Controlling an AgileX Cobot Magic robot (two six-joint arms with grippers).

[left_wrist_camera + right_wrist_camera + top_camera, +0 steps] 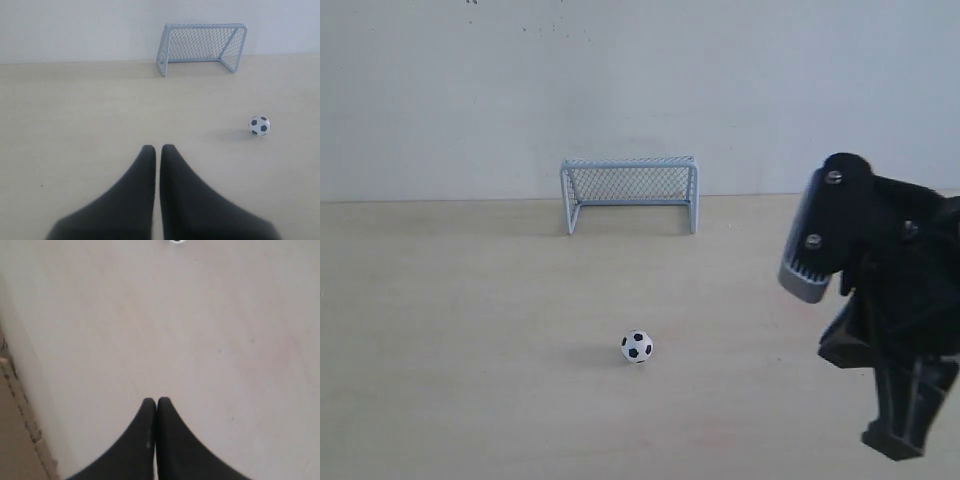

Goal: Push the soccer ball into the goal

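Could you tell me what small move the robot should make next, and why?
Probably bring the shut right gripper across to the near side of the soccer ball, opposite the goal. The ball lies untouched, roughly in front of the goal mouth, and the gripper is off to one side of it.

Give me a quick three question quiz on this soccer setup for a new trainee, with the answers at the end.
1. True or false: the soccer ball already lies inside the goal.
2. How do the left gripper and the right gripper stand? A) both shut, holding nothing B) both wide open C) one shut on the ball
3. Fill in: in the left wrist view, the ___ lies nearer the left gripper than the goal does.

Key
1. False: the ball rests on the table, short of the goal's mouth.
2. A
3. ball
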